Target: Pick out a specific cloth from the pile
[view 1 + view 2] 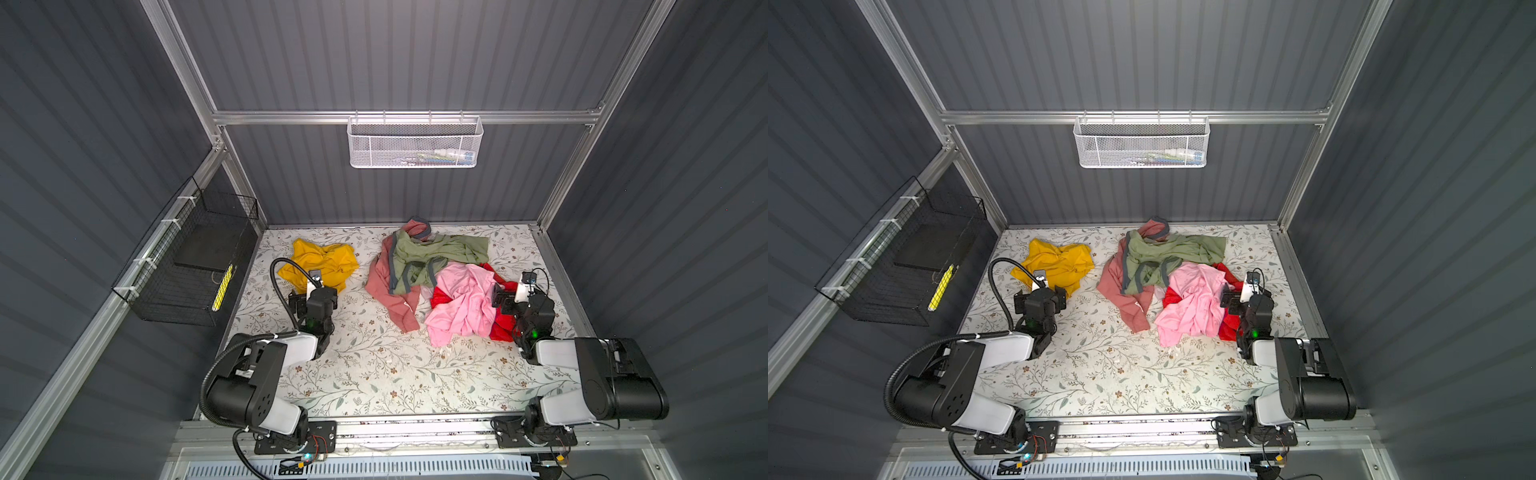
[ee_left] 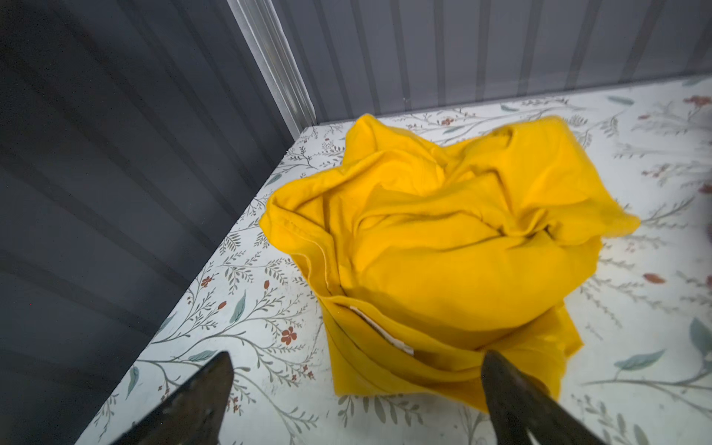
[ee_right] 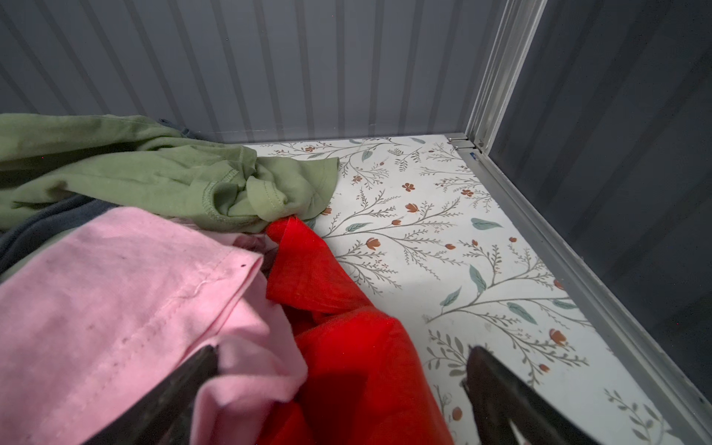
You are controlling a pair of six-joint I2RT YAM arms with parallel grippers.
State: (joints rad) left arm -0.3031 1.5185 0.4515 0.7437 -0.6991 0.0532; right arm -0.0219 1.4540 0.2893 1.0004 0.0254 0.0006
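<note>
Right, nearest us the left gripper (image 2: 356, 354) hangs low over the table (image 1: 374, 365), jaws wide apart and nothing between them. One jaw overlaps the near hem of the cloth (image 2: 443, 250) in the wrist view, but I cannot tell whether it touches.

Across on the right side, the right gripper (image 3: 343, 350) is spread just as wide and is empty too. It is poised over the pink garment (image 3: 115, 308) and the red one (image 3: 346, 366) on the right flank of the pile (image 1: 428, 274).

Further back, the yellow cloth sits crumpled toward the far-left corner, well apart from the pile. The pile sprawls from the middle toward the far-right corner, with a green top (image 3: 154, 165) and a salmon shirt (image 1: 386, 291) tangled in it.

My read is that the sorting has barely begun and the left arm is either clearing off or lining up a grip.

- **If it is clearing off:** rise straight up first, so that the jaw does not drag the hem along.
- **If it is gripping:** skip the flat hem and go for a raised fold in the middle. Close on one thick ridge and lift cleanly, clear of the left wall.

The right arm does best by keeping off the pink, since loose fabric snags easily.
</note>
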